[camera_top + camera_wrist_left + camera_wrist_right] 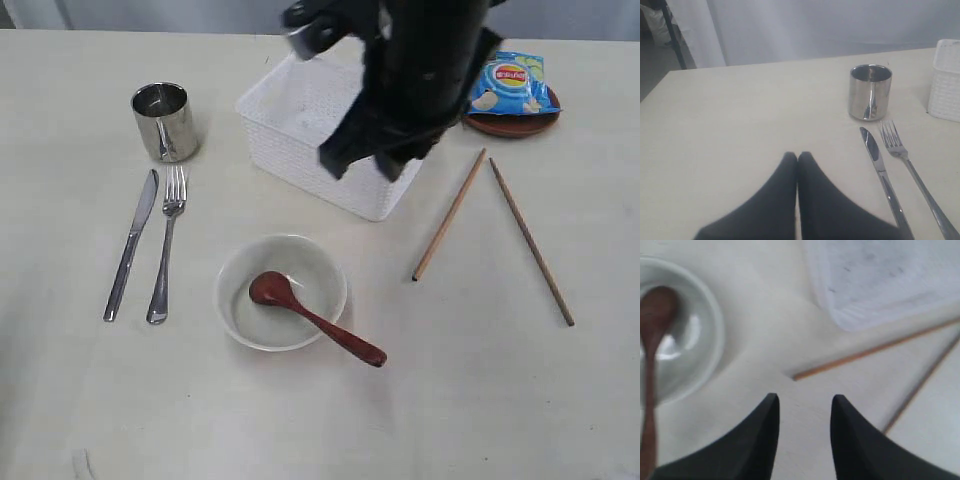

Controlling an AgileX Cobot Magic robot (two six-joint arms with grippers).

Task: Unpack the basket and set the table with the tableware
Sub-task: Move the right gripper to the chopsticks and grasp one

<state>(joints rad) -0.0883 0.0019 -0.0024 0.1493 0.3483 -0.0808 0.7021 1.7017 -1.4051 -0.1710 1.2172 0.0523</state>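
Note:
The white basket [300, 120] stands at the back middle of the table [480, 400], and what I see of its inside is bare. A steel cup [163, 120], knife [132, 243] and fork [166, 250] lie at the left. The white bowl [300, 270] holds the reddish-brown spoon [315, 320]. Two chopsticks [450, 213] [531, 240] lie apart at the right. My right gripper [803, 399] hangs open and empty, high above the table between bowl [695, 330] and chopstick [865, 354]. My left gripper [797, 156] is shut and empty, high above the table.
The brown plate [510, 125] at the back right carries the blue chip bag [510, 82]. My right arm [420, 80] hides the basket's right part in the exterior view. The left arm is out of that view.

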